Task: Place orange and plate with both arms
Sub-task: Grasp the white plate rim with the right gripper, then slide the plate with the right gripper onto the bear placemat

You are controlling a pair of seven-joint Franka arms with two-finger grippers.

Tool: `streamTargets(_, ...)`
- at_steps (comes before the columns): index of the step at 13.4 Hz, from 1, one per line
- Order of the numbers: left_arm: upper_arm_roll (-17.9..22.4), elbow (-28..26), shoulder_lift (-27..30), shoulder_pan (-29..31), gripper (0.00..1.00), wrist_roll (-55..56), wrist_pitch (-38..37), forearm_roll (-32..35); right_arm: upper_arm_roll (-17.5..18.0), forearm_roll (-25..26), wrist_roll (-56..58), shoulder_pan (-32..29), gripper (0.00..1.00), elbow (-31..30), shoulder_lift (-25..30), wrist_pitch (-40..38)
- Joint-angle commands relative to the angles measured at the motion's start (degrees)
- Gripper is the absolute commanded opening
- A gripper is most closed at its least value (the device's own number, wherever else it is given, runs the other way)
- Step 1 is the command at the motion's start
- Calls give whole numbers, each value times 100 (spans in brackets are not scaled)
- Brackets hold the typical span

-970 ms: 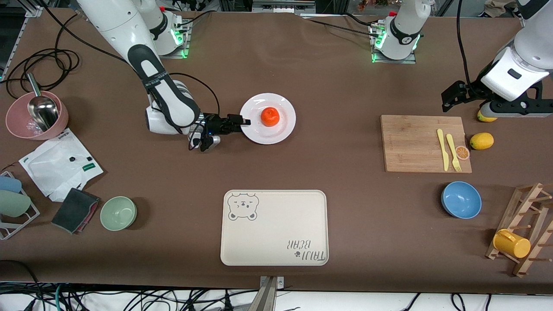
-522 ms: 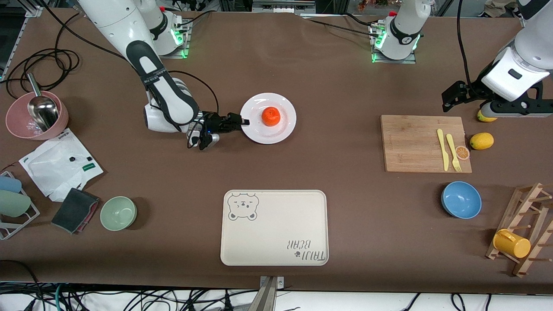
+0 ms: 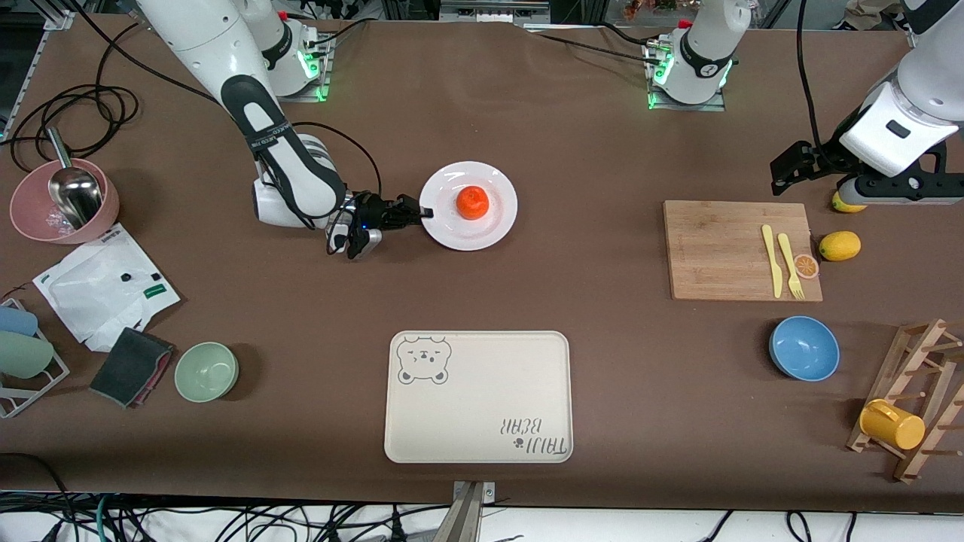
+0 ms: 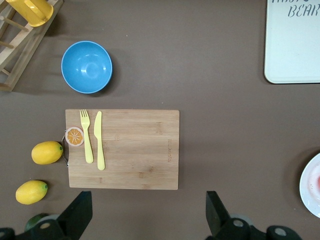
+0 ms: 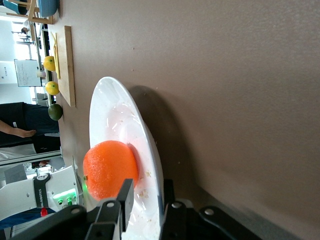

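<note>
Right gripper (image 3: pixel 423 213): closing over past second, still closing around plate (image 3: pixel 493 226) rim at 9 o'clock; lift likely next

Orange (image 3: pixel 472 202): centred on plate

Left gripper (image 4: pixel 150 220): spread wide, empty, waiting above cutting board (image 4: pixel 130 150)

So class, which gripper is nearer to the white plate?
Right. The right gripper is closing around the white plate's rim; the left gripper waits above the cutting board's corner.

Robot lab: bolted arm bases (image 3: pixel 689 71), cables (image 3: pixel 83 113)
</note>
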State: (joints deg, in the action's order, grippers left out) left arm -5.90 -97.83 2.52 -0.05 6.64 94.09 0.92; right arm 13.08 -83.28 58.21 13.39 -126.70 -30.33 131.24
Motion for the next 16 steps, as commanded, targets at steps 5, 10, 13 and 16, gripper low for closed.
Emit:
streamTargets(5,10,-17,30,5,100,-84,-49,5,46,-346,313,94,0,-83,-8,182)
streamTargets(10,10,-26,30,5,100,-75,-49,5,46,-347,235,85,0,-21,62,103)
streamTargets(13,10,-17,30,5,100,-75,-49,5,20,-338,-211,41,0,268,211,-37)
streamTargets(16,10,-17,21,5,100,-75,-49,5,-7,-259,-774,-29,0,899,159,-230)
